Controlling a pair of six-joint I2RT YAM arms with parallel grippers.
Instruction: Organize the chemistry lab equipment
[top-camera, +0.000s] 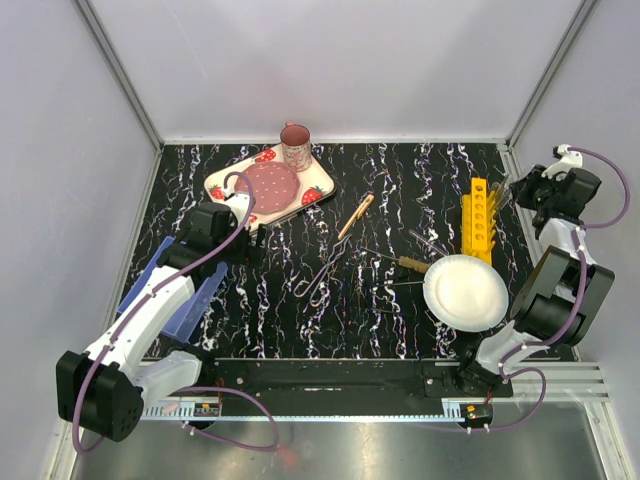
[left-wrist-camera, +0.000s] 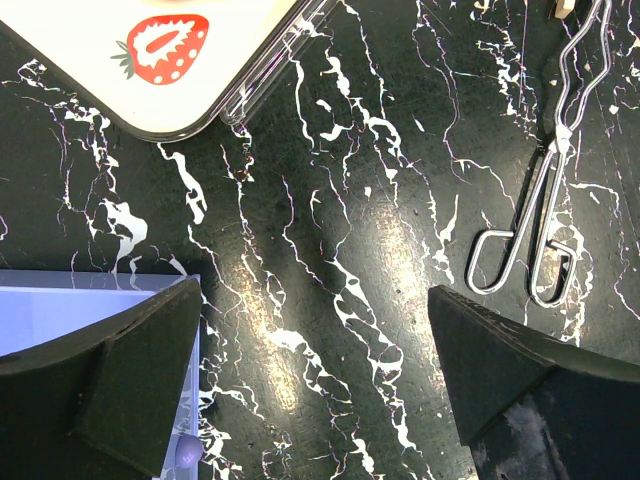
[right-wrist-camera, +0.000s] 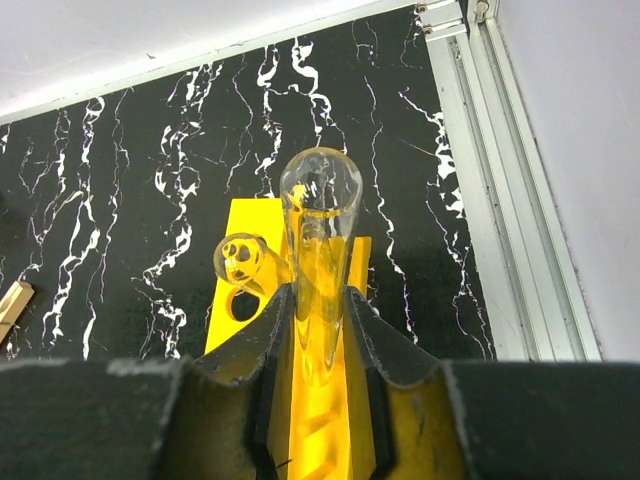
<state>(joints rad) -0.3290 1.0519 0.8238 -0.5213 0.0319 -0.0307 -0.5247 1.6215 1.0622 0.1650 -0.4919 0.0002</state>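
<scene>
my right gripper (right-wrist-camera: 320, 300) is clamped on a glass test tube (right-wrist-camera: 320, 200) over the yellow rack (top-camera: 479, 225) near the bench's right edge. my left gripper (left-wrist-camera: 315, 295) hangs with jaws spread wide above bare bench, between the strawberry tray (left-wrist-camera: 230, 60) and the wire tong (left-wrist-camera: 556, 150), touching neither.

A wire tong (top-camera: 325, 270) lies mid-table between the strawberry tray (top-camera: 228, 178) and the white plate (top-camera: 465, 292).
</scene>
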